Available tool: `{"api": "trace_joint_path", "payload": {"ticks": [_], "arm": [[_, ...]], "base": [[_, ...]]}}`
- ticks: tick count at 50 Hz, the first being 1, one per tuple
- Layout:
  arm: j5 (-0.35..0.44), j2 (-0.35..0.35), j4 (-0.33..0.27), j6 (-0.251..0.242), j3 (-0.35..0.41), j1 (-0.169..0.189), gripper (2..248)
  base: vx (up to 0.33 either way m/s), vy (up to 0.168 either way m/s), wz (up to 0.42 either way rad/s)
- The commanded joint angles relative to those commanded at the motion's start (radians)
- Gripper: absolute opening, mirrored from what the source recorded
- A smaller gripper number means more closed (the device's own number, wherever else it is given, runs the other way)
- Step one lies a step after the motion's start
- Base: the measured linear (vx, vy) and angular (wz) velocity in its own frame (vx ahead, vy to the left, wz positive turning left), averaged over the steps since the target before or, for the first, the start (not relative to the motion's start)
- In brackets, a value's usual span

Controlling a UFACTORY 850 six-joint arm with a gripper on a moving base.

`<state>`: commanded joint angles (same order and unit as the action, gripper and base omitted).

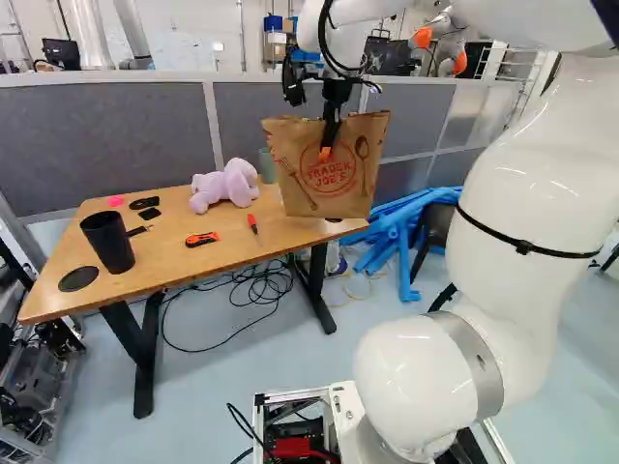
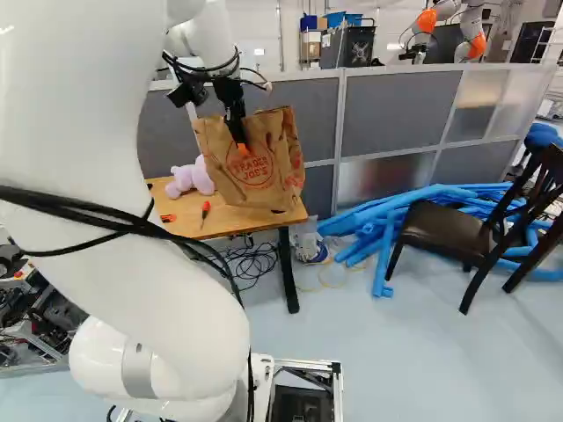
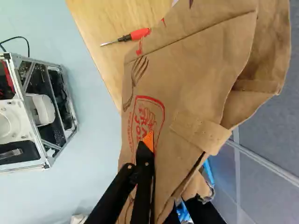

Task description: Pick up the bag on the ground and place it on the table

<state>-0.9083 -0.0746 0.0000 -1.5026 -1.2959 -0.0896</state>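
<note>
The step in hand looks to be the set-down: the brown paper bag (image 1: 340,184) is up at the far right end of the light wooden desk (image 1: 184,266), about 2 o'clock from the desk's middle in the left base view. The black end effector (image 1: 326,153) is pinching the bag's wall near the mouth, one orange-tipped finger (image 3: 148,141) against the printed face and the other mostly hidden behind the paper. Whether the base bears fully on the wood, I cannot tell.

Next, I'd ease the bag down until its base is well seated, perhaps drawing it a little inward from the end, then spread the fingers and lift out along the wall (thin paper may snag and tip the bag).

The bag's mouth points up, toward 12 o'clock in the left base view, its base toward 6. Its long axis I judge to be its height, near upright there; in the right base view it leans, mouth toward 11 o'clock, base toward 5. The red-and-black screwdriver (image 1: 252,224) lies at the bag's 8 o'clock in the left base view, the lilac plush toy (image 1: 228,186) at its 9.
</note>
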Motion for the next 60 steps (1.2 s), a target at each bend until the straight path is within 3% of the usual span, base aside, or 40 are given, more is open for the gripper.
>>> {"api": "trace_joint_path", "payload": {"ticks": [28,60], "arm": [[0.0,0.0,0.0,-0.283,0.0,0.0,21],[0.0,-0.015,0.0,-0.304,-0.016,-0.003,21]], "base": [[0.0,0.0,0.0],[0.0,0.0,0.0]]}}
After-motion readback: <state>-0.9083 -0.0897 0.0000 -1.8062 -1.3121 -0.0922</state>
